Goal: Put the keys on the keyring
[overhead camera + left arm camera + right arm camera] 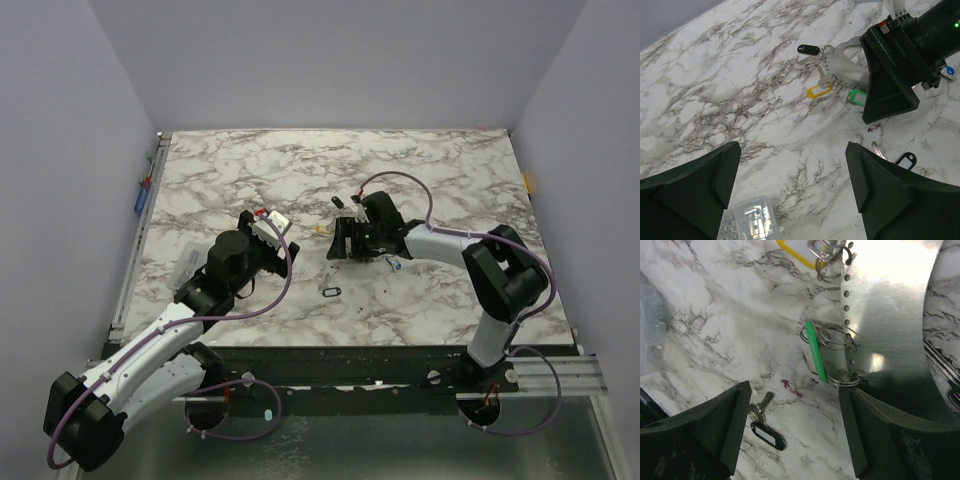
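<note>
top view: we see left gripper (265, 232) left of centre over marble table (450, 170), right gripper (345, 243) at centre.
left wrist: left jaws spread wide, holding nothing, clear box (747, 220) beneath. keyring (842, 62), silvery perforated band, lies under right gripper, yellow-tagged key (819, 91) and green-tagged key (856, 96) ringed to its edge.
right wrist: right jaws wide apart, gripping nothing; loose black-tagged key (765, 432) on near side.

Left arm (145, 355) and right arm (440, 243): white link shells, black joints. A purple cable (290, 268) loops along each. Fingers (690, 195) black, wedge-shaped.
</note>
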`<state>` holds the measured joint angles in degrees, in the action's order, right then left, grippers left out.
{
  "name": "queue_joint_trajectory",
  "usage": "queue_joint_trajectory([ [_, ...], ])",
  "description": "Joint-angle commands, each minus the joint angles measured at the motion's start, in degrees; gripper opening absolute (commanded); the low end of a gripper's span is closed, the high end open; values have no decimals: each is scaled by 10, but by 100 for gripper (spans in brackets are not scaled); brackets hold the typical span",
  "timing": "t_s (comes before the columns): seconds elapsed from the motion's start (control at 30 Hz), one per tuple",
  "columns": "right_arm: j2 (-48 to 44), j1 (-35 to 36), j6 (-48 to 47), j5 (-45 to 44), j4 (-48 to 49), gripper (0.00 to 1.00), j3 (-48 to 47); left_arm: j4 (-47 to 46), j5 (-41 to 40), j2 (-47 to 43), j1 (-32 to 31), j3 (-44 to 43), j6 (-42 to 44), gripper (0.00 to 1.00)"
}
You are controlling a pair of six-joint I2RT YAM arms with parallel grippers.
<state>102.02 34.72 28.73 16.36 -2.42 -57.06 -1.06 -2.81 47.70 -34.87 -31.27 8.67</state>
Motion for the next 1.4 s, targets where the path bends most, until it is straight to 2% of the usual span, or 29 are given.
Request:
queue_joint_trajectory([
  [0.0,21,11,4,5,43,80,-16,-2,15,-3,1,-9,3,93],
  [0.5,109,60,-11,14,15,79,-146,-1,17,-5,2,-9,2,93],
  [0.6,124,62,-26,35,68,79,-152,-2,16,-5,2,-9,2,93],
  [0.7,122,62,-70,44,47,78,-181,-2,10,-6,2,-7,2,93],
  [0.87,37,62,-124,12,14,78,-182,-5,-2,-11,1,-5,3,93],
  [1.03,-94,62,-172,-78,-45,80,-171,-21,-21,-15,2,1,-10,94],
  [1.17,-206,62,-158,-221,-49,83,-133,-60,-43,-36,2,21,-35,99],
  [1.27,-293,62,-126,-336,-66,83,-98,-100,-54,-56,2,44,-57,99],
  [1.37,-379,62,-122,-410,-84,83,-59,-126,-89,-65,2,58,-67,99],
])
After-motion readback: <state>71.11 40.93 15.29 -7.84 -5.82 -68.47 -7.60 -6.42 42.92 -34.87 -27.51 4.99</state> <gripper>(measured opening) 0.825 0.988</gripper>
